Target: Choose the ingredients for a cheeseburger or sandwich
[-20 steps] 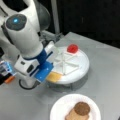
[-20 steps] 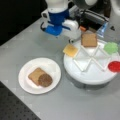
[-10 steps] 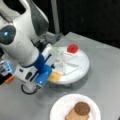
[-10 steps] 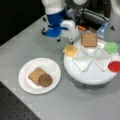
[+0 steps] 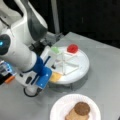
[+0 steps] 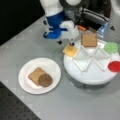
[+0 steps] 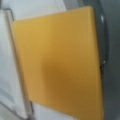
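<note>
The claw [image 6: 70,43] hangs over the yellow cheese square [image 6: 71,50], seemingly touching; its grip is open.

The arm [image 5: 17,50] is built of smooth, rounded white shells with a dark grey band at one joint and a small glowing cyan light on its near side. Toward the wrist, bright blue parts [image 5: 41,71] are fitted round the white casing, in both front views [image 6: 56,25]. A black cable loops under the end of the arm in a front view [image 5: 30,93]. The claw's fingers are spread wide open.
</note>
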